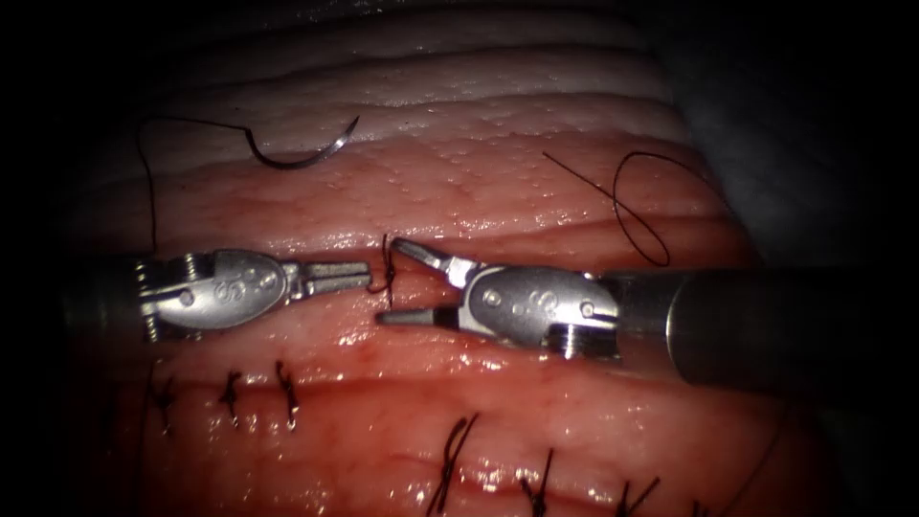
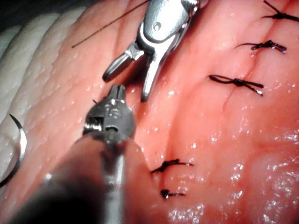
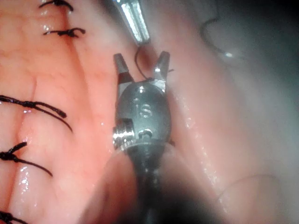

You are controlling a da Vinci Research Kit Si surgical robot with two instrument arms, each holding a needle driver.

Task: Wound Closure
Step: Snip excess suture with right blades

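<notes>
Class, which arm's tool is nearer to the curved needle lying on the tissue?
Left. The left tool sits just below the needle; the right tool lies farther to the needle's lower right.

The tissue [image 1: 536, 191] is showing glistening pink-red across the middle and lower frame, paling to cream-white ridged bands toward the top. The needle [image 1: 304, 158] at upper left is gleaming dark steel-grey. The thread [image 1: 639, 206] is running black, as are the stitches [image 1: 230, 394] along the bottom. Both tools [image 1: 225, 287] are shining silver.
</notes>
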